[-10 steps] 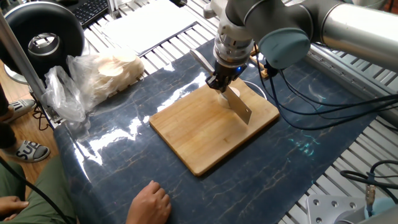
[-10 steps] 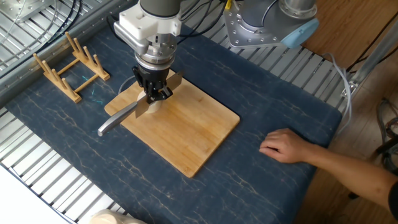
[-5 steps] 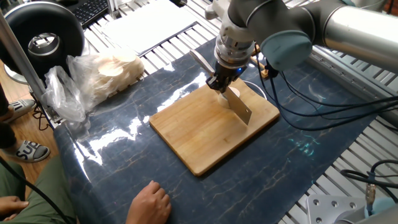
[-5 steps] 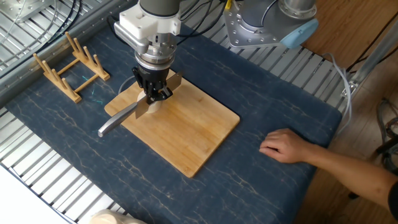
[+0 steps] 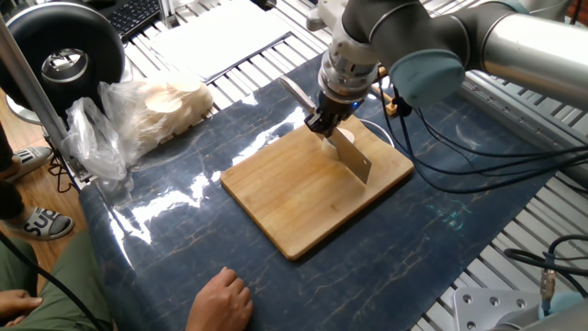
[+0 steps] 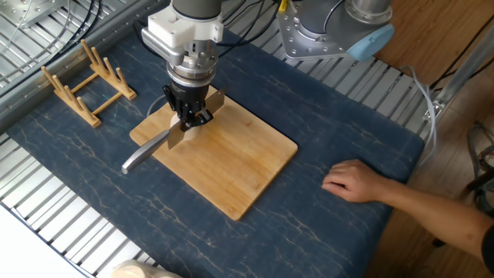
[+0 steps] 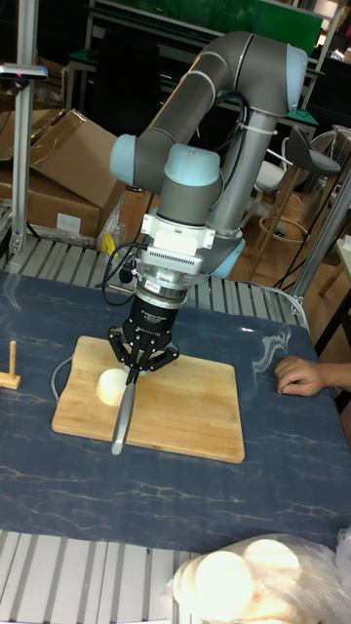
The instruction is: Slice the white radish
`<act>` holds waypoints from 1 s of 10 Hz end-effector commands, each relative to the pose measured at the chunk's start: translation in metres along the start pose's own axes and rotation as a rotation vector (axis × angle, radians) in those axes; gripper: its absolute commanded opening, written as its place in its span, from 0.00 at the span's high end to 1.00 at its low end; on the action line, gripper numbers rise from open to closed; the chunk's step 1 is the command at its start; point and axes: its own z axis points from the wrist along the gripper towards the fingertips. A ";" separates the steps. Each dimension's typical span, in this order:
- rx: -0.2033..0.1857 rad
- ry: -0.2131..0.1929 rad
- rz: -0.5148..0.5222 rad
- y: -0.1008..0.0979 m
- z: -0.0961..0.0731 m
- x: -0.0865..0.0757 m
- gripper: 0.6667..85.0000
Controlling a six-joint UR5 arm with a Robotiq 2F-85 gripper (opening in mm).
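The white radish [image 7: 112,386] is a cream-white chunk lying on the left part of the wooden cutting board [image 7: 185,414]. My gripper [image 7: 141,365] stands right beside and above it, shut on a knife. The knife's grey handle [image 6: 145,154] sticks out over the board's edge, and its blade [image 5: 355,159] stands on edge on the board [image 5: 303,198]. In the other fixed view only a pale sliver of the radish [image 6: 192,129] shows under the gripper [image 6: 190,117]. In the one fixed view the gripper [image 5: 325,123] and blade mostly hide it.
A person's hand [image 6: 353,182] rests on the blue mat beside the board. A clear plastic bag of pale round slices [image 5: 156,106] lies at the mat's edge. A wooden rack [image 6: 85,80] stands on the mat's far side, and cables trail behind the arm.
The arm's wrist has shifted very slightly. The knife, radish and hand stay almost where they were.
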 end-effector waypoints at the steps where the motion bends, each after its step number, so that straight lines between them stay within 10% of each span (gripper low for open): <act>1: -0.018 -0.012 0.008 0.001 0.001 -0.002 1.00; 10: -0.034 -0.023 0.043 0.006 0.002 -0.001 1.00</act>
